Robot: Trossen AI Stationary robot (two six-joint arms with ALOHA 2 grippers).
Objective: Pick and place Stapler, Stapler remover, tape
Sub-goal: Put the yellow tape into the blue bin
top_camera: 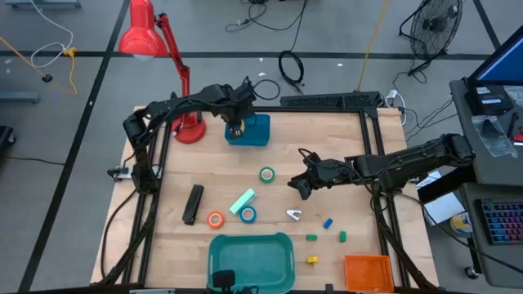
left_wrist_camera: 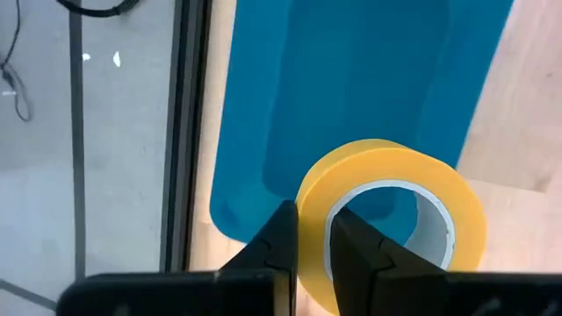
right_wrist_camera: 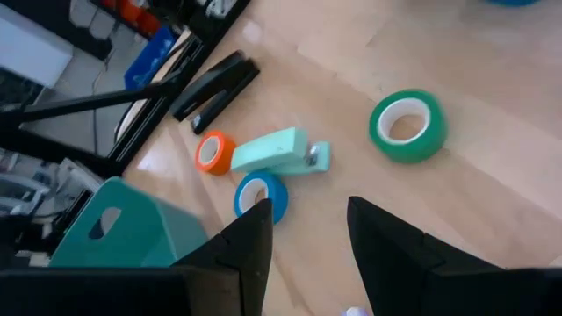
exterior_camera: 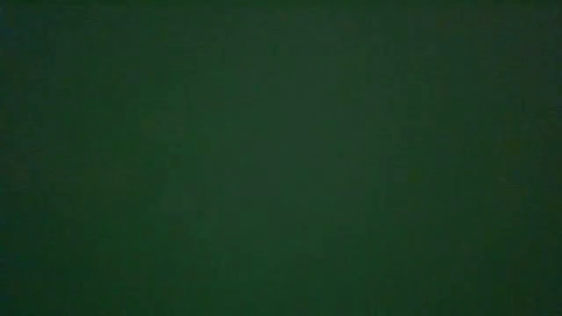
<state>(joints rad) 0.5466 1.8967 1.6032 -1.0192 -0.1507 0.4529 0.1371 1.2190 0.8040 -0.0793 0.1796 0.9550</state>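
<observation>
The stapler (top_camera: 193,203) lies on the left part of the table (top_camera: 327,147), its long axis running near to far with a slight tilt; in the right wrist view it (right_wrist_camera: 217,90) lies beyond the orange tape (right_wrist_camera: 213,152). The orange tape (top_camera: 216,219), the mint block (top_camera: 243,201) and the blue tape (top_camera: 248,214) cluster just right of the stapler, all lying flat. The green tape (top_camera: 267,174) lies flat nearer the table's middle. A small metal staple remover (top_camera: 293,215) lies right of the blue tape.

The left gripper (top_camera: 236,124) hangs over the blue tray (top_camera: 258,131) at the far side, its fingers (left_wrist_camera: 279,246) pinched narrow on the wall of the yellow tape (left_wrist_camera: 391,219), one inside the ring and one outside; the roll is held roughly flat above the tray (left_wrist_camera: 351,79).

The right gripper (top_camera: 300,186) hovers right of the green tape (right_wrist_camera: 407,125), its fingers (right_wrist_camera: 250,237) spread moderately apart and holding nothing.

The low view is dark.
</observation>
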